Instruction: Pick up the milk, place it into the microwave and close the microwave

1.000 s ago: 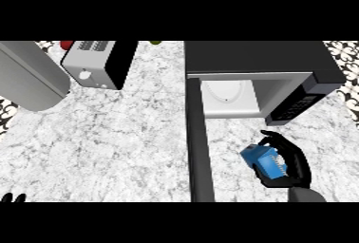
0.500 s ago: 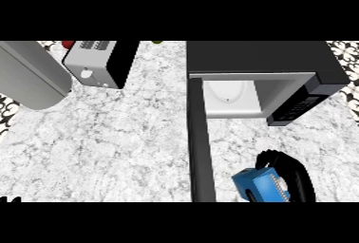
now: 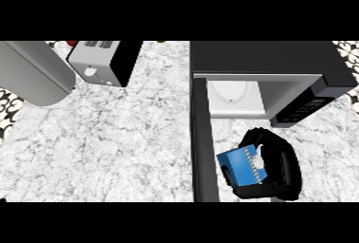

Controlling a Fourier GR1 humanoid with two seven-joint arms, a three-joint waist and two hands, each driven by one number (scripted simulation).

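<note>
Black right hand (image 3: 280, 166), fingers curled round milk (image 3: 242, 166)

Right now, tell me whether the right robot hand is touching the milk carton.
Touching. The head view shows the right robot hand curled round the blue milk carton, fingers overlapping its edges with no gap.

the right hand (image 3: 284, 166) is glossy black, thick and rounded in shape.
</note>
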